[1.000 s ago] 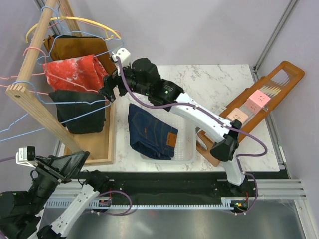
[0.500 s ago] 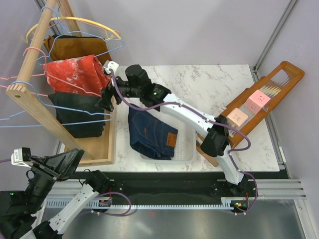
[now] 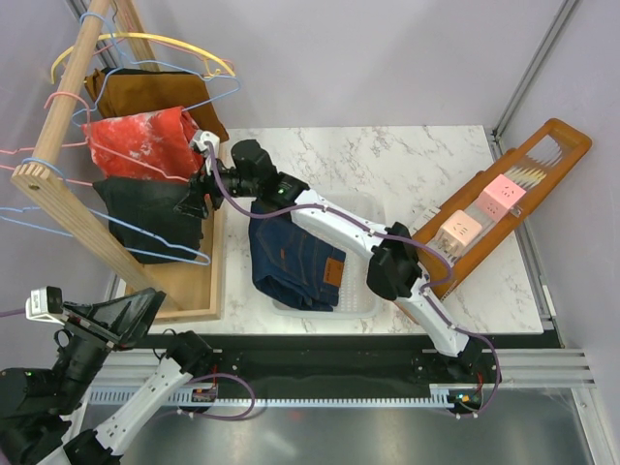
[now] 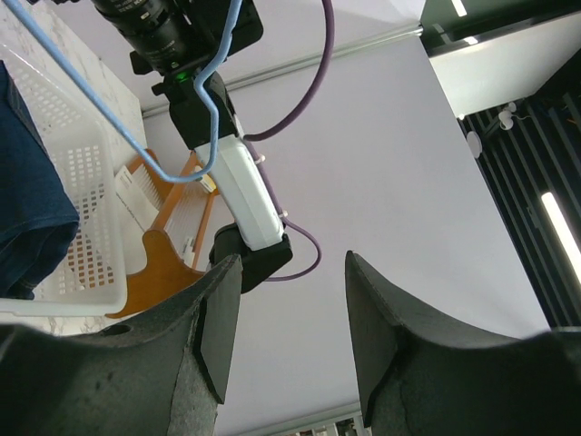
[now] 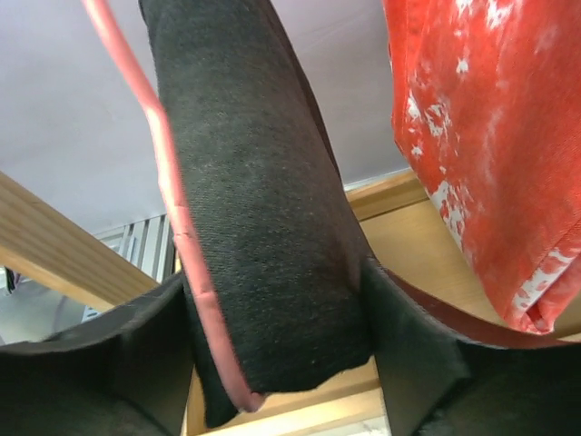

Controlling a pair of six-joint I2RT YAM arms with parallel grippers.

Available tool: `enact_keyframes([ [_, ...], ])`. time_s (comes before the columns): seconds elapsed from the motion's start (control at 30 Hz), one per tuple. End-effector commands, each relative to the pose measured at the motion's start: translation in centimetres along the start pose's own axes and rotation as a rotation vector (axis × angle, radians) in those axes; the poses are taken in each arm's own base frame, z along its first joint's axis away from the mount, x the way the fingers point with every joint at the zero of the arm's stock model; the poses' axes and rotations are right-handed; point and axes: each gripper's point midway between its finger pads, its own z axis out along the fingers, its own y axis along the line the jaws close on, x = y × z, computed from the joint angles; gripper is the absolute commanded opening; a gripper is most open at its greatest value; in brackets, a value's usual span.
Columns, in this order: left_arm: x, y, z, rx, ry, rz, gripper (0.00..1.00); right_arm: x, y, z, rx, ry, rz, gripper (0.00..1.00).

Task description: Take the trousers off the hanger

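Note:
The black trousers [image 3: 145,218] hang folded over a hanger on the wooden rail [image 3: 68,97]. My right gripper [image 3: 194,199] reaches to their right edge. In the right wrist view its fingers [image 5: 408,363] stand wide apart on both sides of the black trousers [image 5: 263,227], touching the cloth, with a pink hanger [image 5: 172,200] along the fold. The dark blue denim trousers [image 3: 291,257] lie in the white basket [image 3: 363,291]. My left gripper [image 3: 155,308] is open and empty high at the near left, pointing sideways [image 4: 290,309].
A red white-mottled cloth [image 3: 140,140] and a brown garment [image 3: 150,92] hang above the black pair. An empty blue hanger [image 3: 179,254] hangs below. A wooden tray [image 3: 189,291] lies under the rail. A wooden rack with pink cubes [image 3: 504,194] stands at the right.
My right gripper has moved left and down from beside the red cloth to the black trousers and now straddles their edge. The blue hanger has swung lower. The left arm has shifted slightly.

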Motion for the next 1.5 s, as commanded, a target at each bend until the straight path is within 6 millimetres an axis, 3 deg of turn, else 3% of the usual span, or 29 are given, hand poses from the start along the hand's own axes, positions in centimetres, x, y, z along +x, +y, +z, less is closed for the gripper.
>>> enact_keyframes([
  [0.0, -1.4, -0.6, -2.0, 0.063, -0.059, -0.056, 0.57, -4.2, 2.0, 0.5, -0.047, -0.134, -0.027, 0.67],
  [0.03, -1.4, -0.6, -1.9, 0.061, -0.058, -0.058, 0.56, -4.3, 2.1, 0.6, -0.053, -0.143, -0.024, 0.57],
  [0.2, -1.2, -0.5, -1.6, 0.05, -0.048, -0.054, 0.56, -5.4, 4.1, 0.6, -0.077, -0.16, -0.049, 0.31],
  [0.33, -1.0, -0.5, -1.5, 0.047, -0.036, -0.054, 0.56, -7.7, 5.6, -0.3, -0.093, -0.198, -0.067, 0.02],
  [0.37, -0.9, -0.5, -1.4, 0.046, -0.034, -0.055, 0.56, -7.9, 5.9, -0.4, -0.092, -0.201, -0.068, 0.0],
  [0.57, -0.6, -0.7, -1.1, 0.041, -0.017, -0.05, 0.56, -11.6, 6.4, -2.2, -0.014, -0.275, -0.058, 0.0],
  [0.63, -0.6, -0.8, -1.1, 0.044, -0.016, -0.049, 0.56, -13.7, 7.1, -3.2, -0.013, -0.328, -0.067, 0.0],
  [1.07, -0.7, -1.8, -1.2, 0.068, -0.012, -0.032, 0.56, -22.1, 10.3, -8.1, -0.089, -0.525, -0.038, 0.0],
  [1.17, -0.6, -2.2, -1.2, 0.085, -0.008, -0.023, 0.56, -22.8, 10.4, -9.2, -0.102, -0.527, -0.018, 0.0],
  [1.23, -0.6, -2.6, -1.2, 0.103, -0.002, -0.016, 0.56, -22.1, 9.8, -9.3, -0.084, -0.497, -0.014, 0.0],
  [1.3, -0.1, -3.2, -0.3, 0.105, 0.018, -0.004, 0.56, -22.3, 10.2, -10.2, -0.079, -0.487, -0.021, 0.0],
  [1.33, 0.0, -3.3, -0.1, 0.109, 0.024, 0.007, 0.56, -21.1, 9.7, -10.0, -0.068, -0.461, -0.011, 0.0],
  [1.37, 0.4, -3.6, 0.3, 0.111, 0.045, 0.018, 0.56, -21.8, 10.2, -10.9, -0.069, -0.473, -0.019, 0.0],
  [1.47, 1.6, -4.3, 1.3, 0.124, 0.104, 0.052, 0.56, -21.5, 10.0, -11.4, -0.064, -0.455, 0.007, 0.0],
])
